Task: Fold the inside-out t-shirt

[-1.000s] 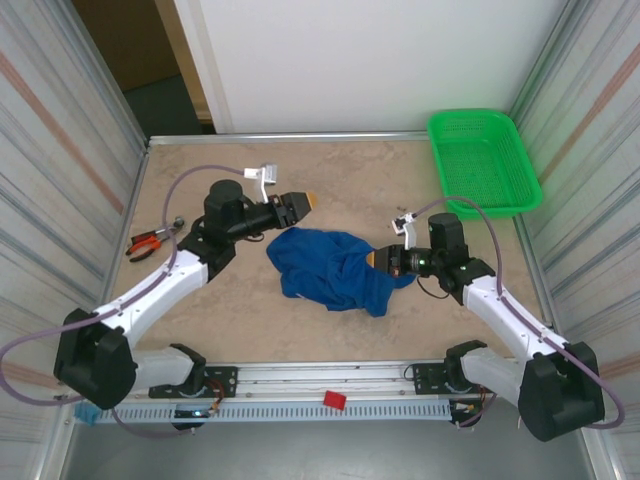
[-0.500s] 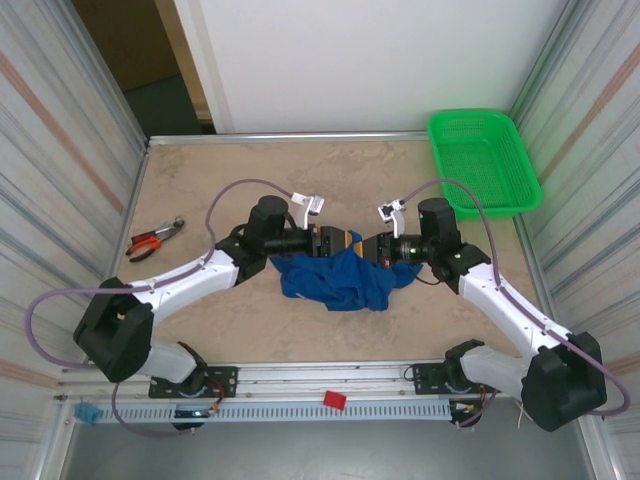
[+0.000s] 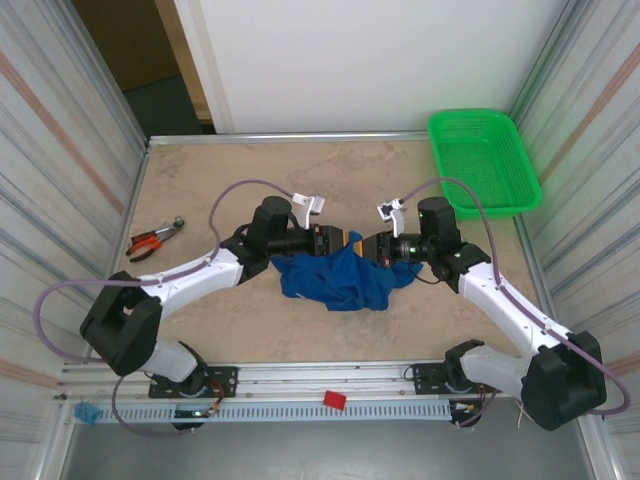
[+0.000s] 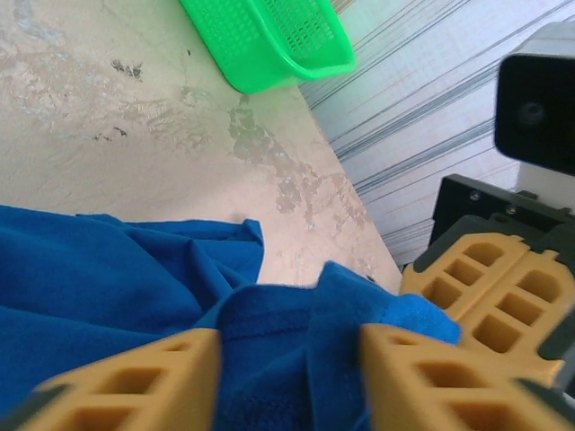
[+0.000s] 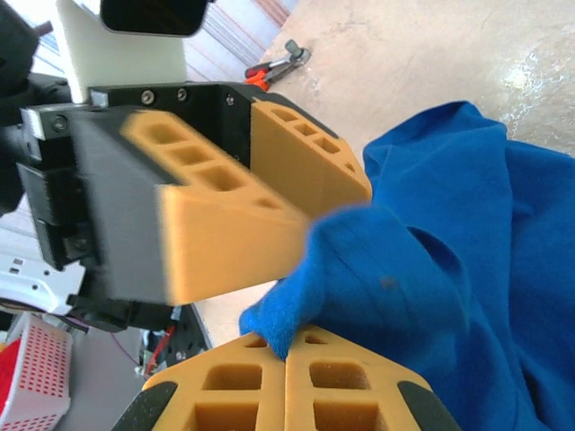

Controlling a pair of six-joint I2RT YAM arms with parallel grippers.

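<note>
The royal-blue soft cloth t-shirt (image 3: 335,278) lies crumpled mid-way across the beige mottled tabletop (image 3: 230,170), a little toward its near edge. The right gripper (image 5: 286,346) is pressed together on a tuft at the heap's far side. The left gripper (image 4: 287,359) stands spread astride the neighbouring ridge of cloth. The left should probably close on a single layer, then both draw apart evenly, low over the tabletop, to avoid twisting.

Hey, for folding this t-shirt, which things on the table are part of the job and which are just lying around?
Part of the job: blue t-shirt, bunched mid-table; right hand, pinching its cloth; left hand, at the same bunch.
Lying about: green basket, far right corner; pliers, left side; small red piece, on the front rail.
</note>
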